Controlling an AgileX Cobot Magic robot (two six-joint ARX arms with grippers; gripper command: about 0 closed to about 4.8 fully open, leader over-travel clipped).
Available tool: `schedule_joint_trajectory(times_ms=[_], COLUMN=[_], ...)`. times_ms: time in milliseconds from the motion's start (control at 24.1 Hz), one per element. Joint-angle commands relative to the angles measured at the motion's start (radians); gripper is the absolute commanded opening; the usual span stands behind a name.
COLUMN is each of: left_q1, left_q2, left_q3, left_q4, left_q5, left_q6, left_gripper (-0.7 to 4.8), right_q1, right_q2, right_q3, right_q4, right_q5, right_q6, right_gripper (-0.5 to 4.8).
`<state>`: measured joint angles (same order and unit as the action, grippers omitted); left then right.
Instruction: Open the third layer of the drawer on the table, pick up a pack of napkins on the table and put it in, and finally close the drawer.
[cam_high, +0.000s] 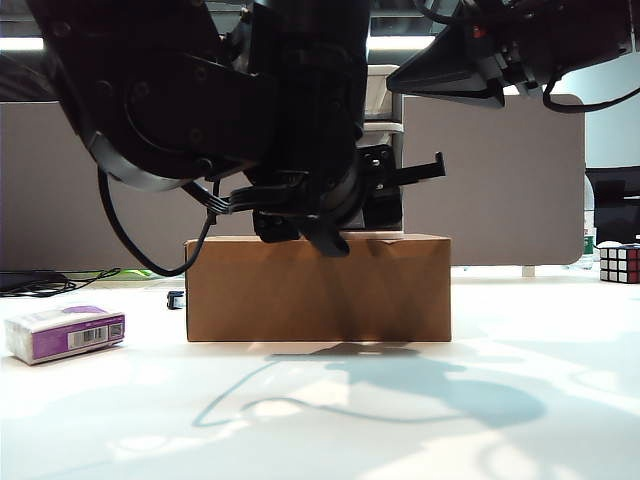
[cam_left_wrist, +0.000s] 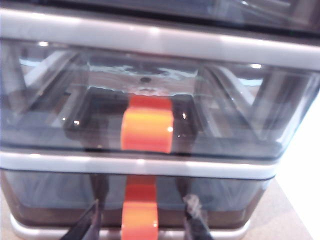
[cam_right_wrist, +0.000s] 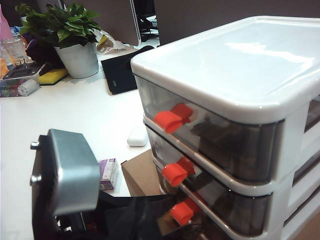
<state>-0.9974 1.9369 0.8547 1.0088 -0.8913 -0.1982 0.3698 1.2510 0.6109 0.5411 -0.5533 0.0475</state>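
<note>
Purple barcoded pack (cam_high: 65, 333), L end effector (cam_left_wrist: 141, 225) spread astride lowest handle (cam_left_wrist: 140, 202), R (cam_high: 445, 72) aloft, unclear

The drawer (cam_right_wrist: 240, 65) has a glossy white plastic frame and smoky translucent fronts; the cardboard box (cam_high: 318, 288) beneath it looks matt brown.

Left end effector (cam_left_wrist: 142, 225) fingers parted, level; right end effector aloft.

backdrop: grey partition panels (cam_high: 495, 180) | light: ceiling strip light (cam_high: 20, 43) | desk: potted plant (cam_right_wrist: 67, 35)
</note>
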Motion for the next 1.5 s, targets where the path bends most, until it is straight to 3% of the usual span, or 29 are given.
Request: schedule_joint_trajectory(times_ms=[42, 374, 582, 1164, 1496], left_q1=[0.005, 0.018, 0.024, 0.024, 0.008], left_q2=[-0.002, -0.002, -0.002, -0.002, -0.004], left_q3=[0.004, 0.004, 0.003, 0.003, -0.020], left_q4=[0.001, -0.006, -0.011, -0.036, -0.050], left_q5=[-0.013, -0.013, -0.013, -0.032, -0.060], left_q6=[0.005, 0.004, 0.003, 0.000, -0.041], left_gripper=[1.28, 1.05, 0.14, -0.06, -0.06], right_q1=[0.000, 0.000, 0.000, 0.000, 0.000], right_q2=[-0.002, -0.002, 0.013, 0.220, 0.255], right_q3=[0.005, 0.005, 0.007, 0.245, 0.262], right_q4=[0.018, 0.018, 0.068, 0.035, 0.020], right_q5=[-0.003, -0.002, 0.004, -0.018, -0.006], right_q6=[-0.004, -0.004, -0.015, -0.015, -0.015], right_gripper=[-0.06, -0.06, -0.06, -0.06, -0.06])
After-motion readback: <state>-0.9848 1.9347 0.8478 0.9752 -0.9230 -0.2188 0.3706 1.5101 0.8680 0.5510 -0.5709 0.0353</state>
